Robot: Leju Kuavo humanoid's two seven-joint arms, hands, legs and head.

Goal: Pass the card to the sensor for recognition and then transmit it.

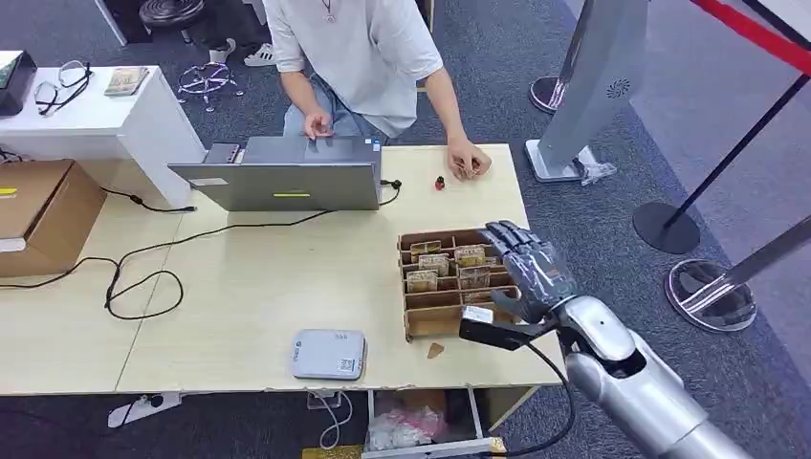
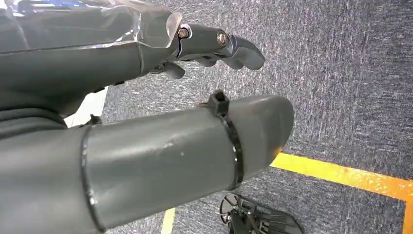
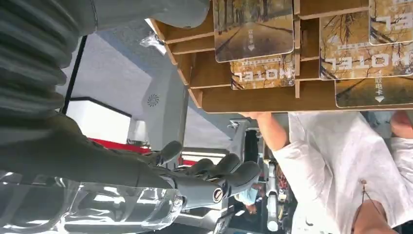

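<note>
A wooden card box (image 1: 413, 320) stands on the table's right part, its slots holding several hotel cards (image 1: 433, 263) printed with autumn trees. My right hand (image 1: 529, 271) hovers over the box's right side with its fingers spread and nothing in it. From the right wrist, the cards (image 3: 253, 29) stand close in their slots, and the dark fingers (image 3: 229, 175) are apart from them. The white sensor pad (image 1: 328, 354) lies near the table's front edge, left of the box. My left hand (image 2: 146, 58) hangs over grey carpet, fingers (image 2: 229, 46) extended and empty.
A person sits opposite behind a grey laptop (image 1: 287, 177), one hand (image 1: 469, 163) resting on the table near a small red item (image 1: 440, 182). Black cables (image 1: 143, 277) loop across the left side. A cardboard box (image 1: 38, 215) stands far left. Stanchion bases (image 1: 667, 228) stand on the right.
</note>
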